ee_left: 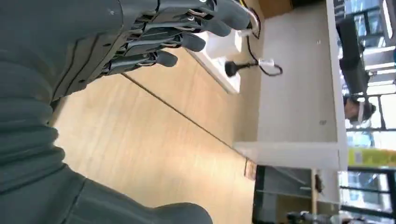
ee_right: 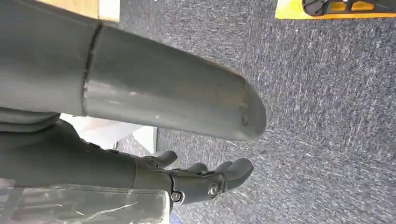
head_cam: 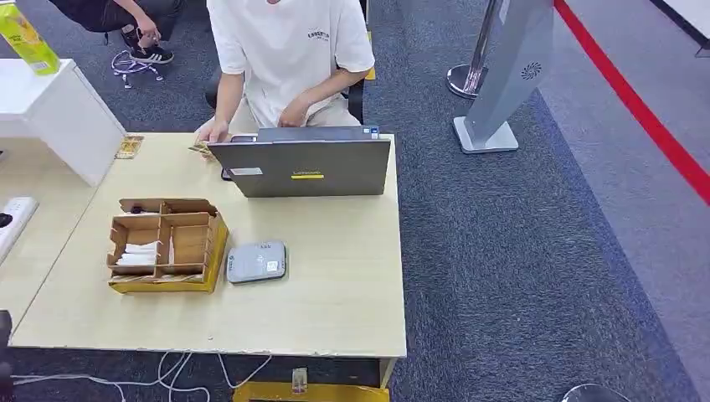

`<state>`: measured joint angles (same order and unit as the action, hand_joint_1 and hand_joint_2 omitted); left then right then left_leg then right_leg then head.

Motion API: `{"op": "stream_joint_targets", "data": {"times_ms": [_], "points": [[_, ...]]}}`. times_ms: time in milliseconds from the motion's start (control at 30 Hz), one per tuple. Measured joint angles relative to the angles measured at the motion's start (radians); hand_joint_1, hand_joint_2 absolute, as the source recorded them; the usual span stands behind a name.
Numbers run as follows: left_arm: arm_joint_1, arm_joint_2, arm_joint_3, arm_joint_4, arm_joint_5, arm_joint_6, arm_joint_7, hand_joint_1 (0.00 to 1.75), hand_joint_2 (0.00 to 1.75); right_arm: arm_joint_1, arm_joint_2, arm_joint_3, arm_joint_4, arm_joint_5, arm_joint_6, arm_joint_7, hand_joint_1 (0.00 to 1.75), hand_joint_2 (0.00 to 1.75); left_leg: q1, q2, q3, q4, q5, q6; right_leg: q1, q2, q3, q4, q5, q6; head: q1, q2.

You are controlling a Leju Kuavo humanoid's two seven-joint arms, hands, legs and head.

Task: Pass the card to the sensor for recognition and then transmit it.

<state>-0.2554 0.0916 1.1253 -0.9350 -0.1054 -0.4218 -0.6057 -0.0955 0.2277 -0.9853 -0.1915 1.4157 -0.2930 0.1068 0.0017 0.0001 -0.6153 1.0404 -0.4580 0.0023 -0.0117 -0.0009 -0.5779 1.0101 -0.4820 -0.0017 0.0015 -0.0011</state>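
White cards [head_cam: 141,254] stand in the left compartments of a cardboard organiser box [head_cam: 211,244] on the light wooden table [head_cam: 335,293]. The grey sensor pad [head_cam: 256,261] lies just right of the box. My left hand [ee_left: 140,42] hovers over the table's wooden top near a white power strip [ee_left: 219,56], fingers spread and holding nothing. My right hand [ee_right: 154,112] hangs above the blue-grey carpet, thumb stretched out, fingers [ee_right: 219,179] loosely bent and holding nothing.
A person [head_cam: 285,50] sits behind a grey laptop [head_cam: 301,167] at the table's far edge, one hand [head_cam: 211,132] resting on the tabletop. A white cabinet [head_cam: 50,109] stands at the left. A grey sign stand [head_cam: 502,75] and a red barrier belt [head_cam: 636,109] are to the right.
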Motion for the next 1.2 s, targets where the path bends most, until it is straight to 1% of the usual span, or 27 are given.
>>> {"op": "stream_joint_targets", "data": {"times_ms": [267,733,933,1200], "points": [[-0.096,0.0,-0.198,-0.023,-0.173,0.129,0.077,0.0,1.75,-0.003,0.0,0.004,0.0,0.018,0.008,0.001,0.0,0.0,0.0,0.0,0.0,0.0,0.0,0.0,0.0,0.0,0.001,0.0,0.001,0.0,0.0,0.0],[-0.266,0.0,-0.54,-0.022,-0.468,0.367,0.214,0.0,1.75,-0.005,0.001,0.009,0.005,0.042,0.021,0.001,0.0,0.0,0.0,0.0,0.0,0.0,0.002,-0.001,0.0,0.002,0.001,0.0,0.003,0.0,0.0,0.0],[-0.345,0.0,-0.671,-0.012,-0.595,0.465,0.278,0.0,1.75,-0.007,0.002,0.016,0.006,0.054,0.029,0.001,0.0,0.0,0.0,0.001,0.0,0.0,0.002,-0.001,0.0,0.002,0.001,0.001,0.003,0.0,0.0,0.0],[-0.469,0.0,-0.841,0.027,-0.764,0.559,0.385,0.0,1.75,-0.01,0.004,0.031,0.009,0.071,0.039,0.003,0.0,0.0,0.0,0.001,0.0,0.001,0.002,-0.001,0.0,0.002,0.001,0.001,0.003,0.0,0.001,0.0]]}}
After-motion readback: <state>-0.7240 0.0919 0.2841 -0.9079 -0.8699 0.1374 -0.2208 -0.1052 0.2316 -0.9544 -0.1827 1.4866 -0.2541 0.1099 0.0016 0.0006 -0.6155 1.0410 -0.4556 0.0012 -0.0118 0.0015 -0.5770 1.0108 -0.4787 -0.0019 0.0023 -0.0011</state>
